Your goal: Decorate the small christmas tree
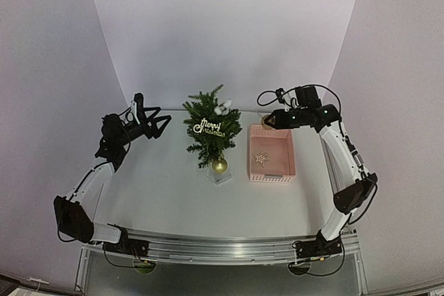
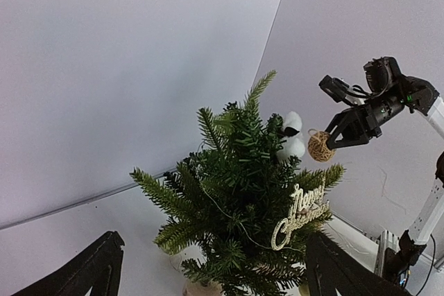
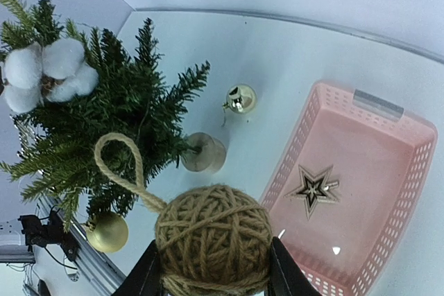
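- Twine ball [image 3: 213,237], its cord loop free, sits clamped in the right gripper [image 3: 214,275], raised over the far end of the basket [image 1: 271,177] and level with the treetop, near it but not touching.
- Tree [image 1: 205,105] stands mid-table at the far side, just left of the basket, on its pale base [image 3: 203,154].
- Already on the branches: a "Merry Christmas" sign [image 1: 209,128], cotton bolls [image 3: 48,67] near the top and a gold bauble [image 1: 219,165] low on the near side.
- Second bauble [image 3: 241,98] shows beside the base; whether it hangs or lies on the table [image 1: 159,192] cannot be told.
- Left to do, by the look of it: hang the twine ball, then the star [image 1: 261,159] lying alone in the basket. The job appears well past halfway.
- Left gripper [image 1: 164,123] hangs wide open and empty, left of the tree and apart from it.
- Room to move: open air lies between ball and treetop, and the tree's right flank faces the gripper.
- Edges to mind: the basket wall just right of the tree, the curved backdrop [image 1: 222,25] close behind it, and the rail [image 1: 222,249] at the near edge.
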`<action>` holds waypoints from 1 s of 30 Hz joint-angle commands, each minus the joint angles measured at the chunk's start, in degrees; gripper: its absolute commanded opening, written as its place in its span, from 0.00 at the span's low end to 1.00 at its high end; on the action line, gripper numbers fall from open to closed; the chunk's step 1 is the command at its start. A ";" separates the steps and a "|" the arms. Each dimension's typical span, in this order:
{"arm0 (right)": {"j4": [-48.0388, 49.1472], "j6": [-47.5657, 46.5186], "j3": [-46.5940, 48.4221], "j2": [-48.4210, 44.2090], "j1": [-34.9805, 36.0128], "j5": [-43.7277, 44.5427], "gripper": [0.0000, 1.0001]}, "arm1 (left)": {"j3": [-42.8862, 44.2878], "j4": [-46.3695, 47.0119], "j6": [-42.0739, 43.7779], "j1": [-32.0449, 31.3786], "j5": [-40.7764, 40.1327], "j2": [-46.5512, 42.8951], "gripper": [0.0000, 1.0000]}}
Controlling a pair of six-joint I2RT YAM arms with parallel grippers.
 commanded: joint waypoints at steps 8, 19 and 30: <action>16.99 -1.82 -13.34 -5.18 4.87 -1.62 0.28 | -0.24 1.23 1.94 0.23 0.18 -0.35 0.91; 20.31 0.56 -18.68 -8.28 6.89 -1.66 0.28 | 0.39 1.96 1.46 0.31 0.97 1.25 0.91; 22.64 1.51 -19.38 -6.75 8.07 -2.77 0.28 | 0.63 1.62 1.35 0.30 1.05 1.19 0.91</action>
